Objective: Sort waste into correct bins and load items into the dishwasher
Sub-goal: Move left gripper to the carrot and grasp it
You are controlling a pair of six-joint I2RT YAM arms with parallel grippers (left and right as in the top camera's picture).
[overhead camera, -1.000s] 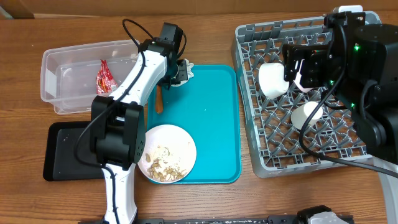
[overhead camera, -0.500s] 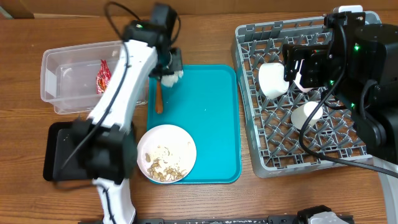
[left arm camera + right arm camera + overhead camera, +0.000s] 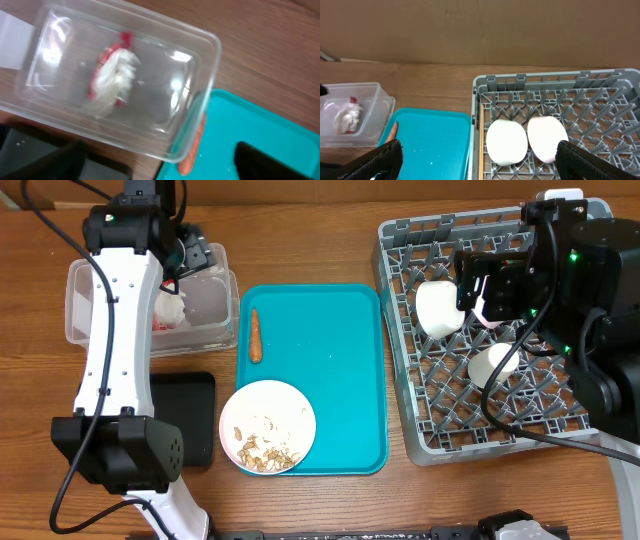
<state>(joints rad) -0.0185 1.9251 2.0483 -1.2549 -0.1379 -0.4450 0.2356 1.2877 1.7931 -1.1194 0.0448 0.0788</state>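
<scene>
Clear tub [image 3: 85, 280], far left of worktop: crumpled napkin [image 3: 116, 75] lying loose on red wrapper [image 3: 125, 37]. Left hand [image 3: 192, 255] above tub's right end, fingers spread, empty; right hand [image 3: 477, 150] over dish rack [image 3: 440, 430] containing three bowls [image 3: 437, 308], fingers wide, empty. Teal tray [image 3: 340, 370] between: carrot stick [image 3: 255, 335] along left edge, plate [image 3: 285, 405] with scraps [image 3: 262, 450] at near-left corner, open surface to their right.

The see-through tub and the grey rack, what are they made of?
The clear rectangular tub looks like thin glossy plastic: the wooden table shows through it and light glints off its rounded corners. The square grey lattice rack seems moulded matte plastic, judging by its uniform colour and dull ribs.
</scene>
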